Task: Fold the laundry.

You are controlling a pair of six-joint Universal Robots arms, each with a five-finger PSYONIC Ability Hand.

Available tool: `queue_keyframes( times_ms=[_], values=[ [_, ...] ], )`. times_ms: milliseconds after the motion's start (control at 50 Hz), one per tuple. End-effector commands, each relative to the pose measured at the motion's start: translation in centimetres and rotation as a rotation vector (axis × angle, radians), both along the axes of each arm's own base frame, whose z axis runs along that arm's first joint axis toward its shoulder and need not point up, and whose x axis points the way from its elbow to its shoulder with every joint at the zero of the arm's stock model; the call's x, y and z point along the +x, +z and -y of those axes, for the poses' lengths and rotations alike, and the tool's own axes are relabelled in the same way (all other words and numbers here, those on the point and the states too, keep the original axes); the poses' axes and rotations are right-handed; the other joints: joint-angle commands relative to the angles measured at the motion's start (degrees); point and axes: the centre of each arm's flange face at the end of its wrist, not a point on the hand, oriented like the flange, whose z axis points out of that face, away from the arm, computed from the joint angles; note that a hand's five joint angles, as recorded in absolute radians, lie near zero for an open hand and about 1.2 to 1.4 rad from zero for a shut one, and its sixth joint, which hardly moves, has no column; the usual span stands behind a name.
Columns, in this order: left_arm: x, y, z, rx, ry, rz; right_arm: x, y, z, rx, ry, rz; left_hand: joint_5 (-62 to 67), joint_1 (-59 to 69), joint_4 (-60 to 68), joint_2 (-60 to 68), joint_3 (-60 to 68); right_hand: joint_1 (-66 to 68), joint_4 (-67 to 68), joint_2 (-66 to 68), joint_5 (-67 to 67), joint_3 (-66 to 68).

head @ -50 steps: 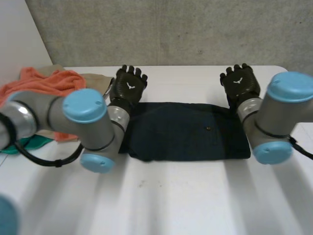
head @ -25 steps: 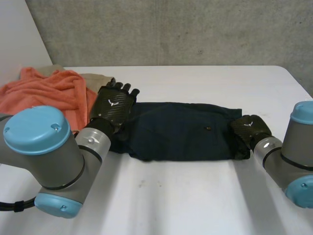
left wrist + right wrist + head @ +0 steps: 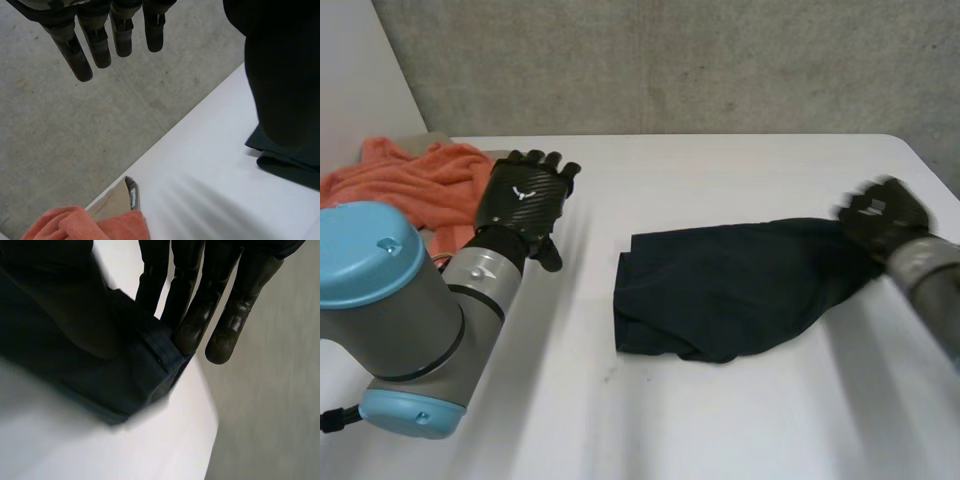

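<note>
white table point(image 3: 720, 430) | dark garment point(image 3: 720, 295) mid-table | orange cloth point(image 3: 410, 185) far-left corner

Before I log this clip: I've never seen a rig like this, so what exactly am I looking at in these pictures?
This is a robot with two arms at a white table, each arm ending in a black mechanical hand. The head view looks down from a camera between and behind the arms. The two wrist views come from cameras on the wrists, each looking along its own palm. A dark navy cloth lies folded on the table. The right hand grips one end of it; its wrist view shows the hem at the fingers. The left hand hangs open above the table, holding nothing. Next to it is a crumpled orange towel with a beige cloth at its edge.
</note>
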Motion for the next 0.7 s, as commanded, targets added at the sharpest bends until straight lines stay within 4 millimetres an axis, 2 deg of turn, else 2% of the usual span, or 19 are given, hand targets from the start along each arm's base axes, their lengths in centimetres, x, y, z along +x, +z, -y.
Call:
queue_keyframes(
  times_ms=[20, 60, 80, 140, 220, 240, 300, 320, 360, 380, 440, 460, 500, 520, 580, 600, 660, 700],
  values=[
    [0.9, 0.9, 0.6, -0.003, 0.030, -0.051, 11.1, 0.2, -6.4, -0.129, 0.551, 0.062, -3.0, -1.2, -1.7, -1.7, -1.9, 25.1, 11.9, 13.0, 14.8, 12.1],
    [1.0, 1.2, 0.6, -0.001, 0.035, -0.073, 12.7, -1.0, -8.2, -0.097, 0.655, 0.066, -3.0, -1.2, -1.7, -1.7, -1.9, 25.1, 11.9, 13.0, 14.8, 12.1],
    [1.1, 1.5, 0.7, -0.002, 0.036, -0.093, 14.2, -2.3, -10.4, -0.062, 0.751, 0.063, -3.0, -1.2, -1.7, -1.7, -1.9, 25.1, 11.9, 13.0, 14.8, 12.1],
    [1.2, 2.2, 0.7, -0.009, 0.036, -0.128, 16.1, -4.2, -13.6, -0.022, 0.882, 0.046, -3.0, -1.2, -1.7, -1.7, -1.9, 25.1, 11.9, 13.0, 14.8, 12.1],
    [1.1, 2.9, 0.8, -0.025, 0.033, -0.144, 16.4, -3.7, -13.8, -0.010, 0.873, 0.076, -3.0, -1.2, -1.7, -1.7, -1.9, 25.1, 11.9, 13.0, 14.8, 12.1],
    [1.1, 2.9, 0.8, -0.027, 0.033, -0.145, 16.5, -3.0, -13.6, 0.008, 0.847, 0.122, -3.0, -1.2, -1.7, -1.7, -1.9, 20.5, 7.3, 8.4, 10.2, 7.5],
    [0.8, 3.7, 1.1, -0.050, 0.026, -0.158, 16.2, -1.8, -12.8, 0.073, 0.787, 0.236, -3.0, -1.2, -1.7, -1.7, -1.9, -11.1, -24.3, -23.2, -21.3, -24.1],
    [0.5, 4.4, 1.3, -0.070, 0.021, -0.169, 15.7, -0.5, -12.0, 0.121, 0.730, 0.342, -3.0, -1.2, -1.7, -1.7, -1.9, -23.4, -36.5, -35.5, -33.6, -36.3],
    [0.3, 5.1, 1.6, -0.088, 0.021, -0.181, 14.9, 1.2, -11.0, 0.162, 0.668, 0.466, -3.0, -1.2, -1.7, -1.7, -1.9, -36.4, -49.6, -48.5, -46.6, -49.3],
    [0.1, 5.7, 1.8, -0.106, 0.018, -0.193, 14.1, 3.0, -10.1, 0.201, 0.609, 0.595, -3.0, -1.2, -1.7, -1.7, -1.9, -44.8, -57.9, -56.9, -55.0, -57.7],
    [-0.6, 6.2, 2.2, -0.120, 0.006, -0.205, 12.7, 5.2, -8.7, 0.246, 0.530, 0.768, -3.0, -1.2, -1.7, -1.7, -1.9, -44.9, -58.1, -57.0, -55.2, -57.9],
    [-1.6, 6.1, 2.2, -0.115, -0.018, -0.204, 11.5, 6.1, -7.7, 0.277, 0.469, 0.860, -3.0, -1.2, -1.7, -1.7, -1.9, -44.9, -58.1, -57.0, -55.2, -57.9],
    [-3.2, 5.7, 1.7, -0.097, -0.057, -0.198, 10.3, 6.5, -6.6, 0.304, 0.404, 0.915, -3.0, -1.2, -1.7, -1.7, -1.9, -44.8, -58.0, -57.0, -55.1, -57.8],
    [-4.8, 5.0, 1.0, -0.065, -0.101, -0.183, 9.2, 6.4, -5.6, 0.327, 0.338, 0.924, -3.0, -1.2, -1.7, -1.7, -1.9, -44.7, -57.9, -56.8, -54.9, -57.6],
    [-6.4, 3.9, 0.6, -0.018, -0.139, -0.155, 7.9, 5.9, -4.1, 0.392, 0.239, 0.892, -3.0, -1.2, -1.7, -1.7, -1.9, -44.5, -57.7, -56.6, -54.7, -57.5],
    [-7.3, 2.8, 0.4, 0.024, -0.155, -0.129, 8.0, 5.5, -3.9, 0.416, 0.221, 0.879, -3.0, -1.2, -1.7, -1.7, -1.9, -44.2, -57.4, -56.3, -54.4, -57.1],
    [-8.1, 1.1, 0.5, 0.094, -0.162, -0.086, 8.2, 3.8, -2.7, 0.516, 0.159, 0.814, -3.0, -1.2, -1.7, -1.7, -1.9, -44.0, -57.2, -56.1, -54.2, -57.0],
    [-8.8, -0.7, 0.1, 0.174, -0.168, -0.045, 8.5, 3.1, -2.2, 0.551, 0.146, 0.779, -3.0, -1.2, -1.7, -1.7, -1.9, -43.7, -56.9, -55.8, -53.9, -56.6]
  ],
)
